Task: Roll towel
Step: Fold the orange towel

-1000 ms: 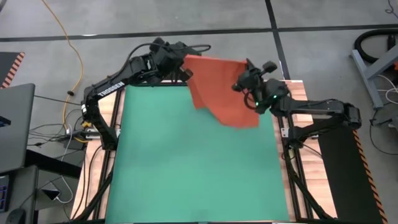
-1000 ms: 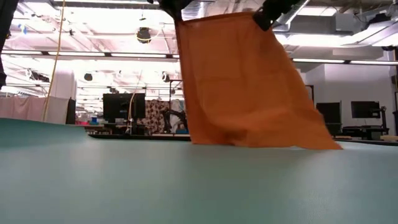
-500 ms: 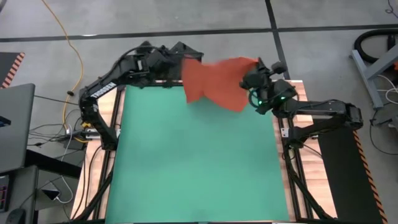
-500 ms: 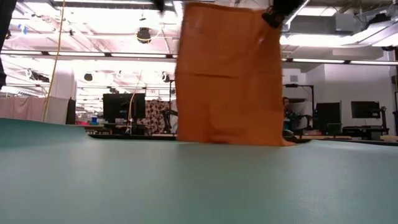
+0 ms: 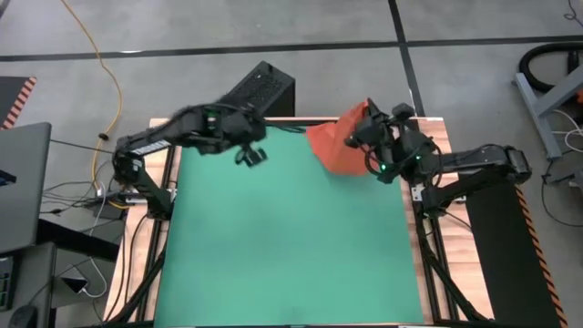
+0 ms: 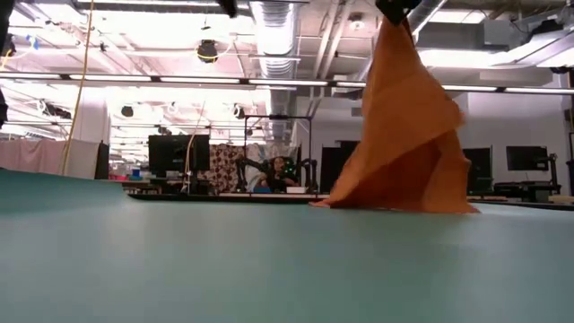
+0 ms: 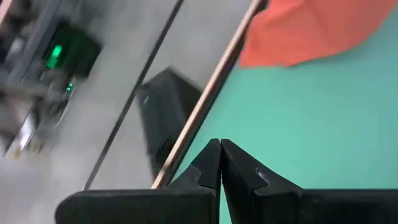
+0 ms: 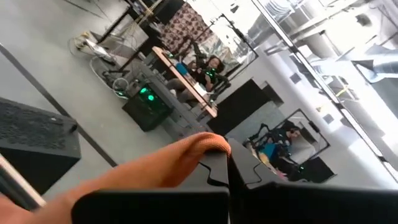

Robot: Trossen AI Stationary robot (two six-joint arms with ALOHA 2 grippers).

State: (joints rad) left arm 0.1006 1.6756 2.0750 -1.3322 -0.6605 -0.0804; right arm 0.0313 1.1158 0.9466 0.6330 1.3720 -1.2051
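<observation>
— Where's the towel [image 5: 341, 144]?
— Hanging from the right gripper [image 5: 368, 130], fingers pinched on its corner, hem touching the bench [image 5: 282, 237] at the far right.
— The left gripper [image 5: 250, 155]?
— Fingers closed, holding nothing, above the mat.

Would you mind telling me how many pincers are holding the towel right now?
1. The right pincer is shut on the towel at the table's far right, lifting one corner. The left pincer is shut on nothing, over the far left.
</observation>
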